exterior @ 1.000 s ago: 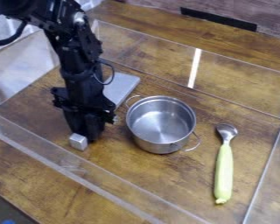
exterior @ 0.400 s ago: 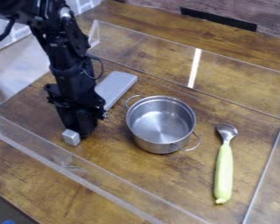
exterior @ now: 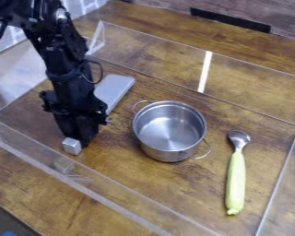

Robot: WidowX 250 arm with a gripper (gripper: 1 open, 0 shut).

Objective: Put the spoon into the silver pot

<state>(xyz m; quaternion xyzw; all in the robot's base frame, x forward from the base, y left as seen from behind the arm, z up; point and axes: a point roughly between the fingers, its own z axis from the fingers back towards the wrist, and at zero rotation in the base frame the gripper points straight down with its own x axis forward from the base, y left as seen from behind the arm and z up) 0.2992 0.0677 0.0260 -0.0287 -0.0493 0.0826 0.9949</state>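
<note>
The spoon (exterior: 235, 178) lies flat on the wooden table at the right, its pale yellow-green handle pointing toward me and its small silver bowl toward the back. The silver pot (exterior: 170, 129) stands empty in the middle, to the left of the spoon. My gripper (exterior: 74, 140) hangs down from the black arm at the left of the pot, low over the table, with its jaws shut on a long grey block. It is far from the spoon, with the pot in between.
A grey rectangular block (exterior: 114, 90) is held in the gripper, left of the pot. The block's near end shows at the gripper's tip. Clear plastic walls (exterior: 205, 72) ring the wooden table (exterior: 137, 194).
The arm has shifted left and a little toward the back, away from the pot. The grey block it holds shows more. Pot and spoon have not moved.
</note>
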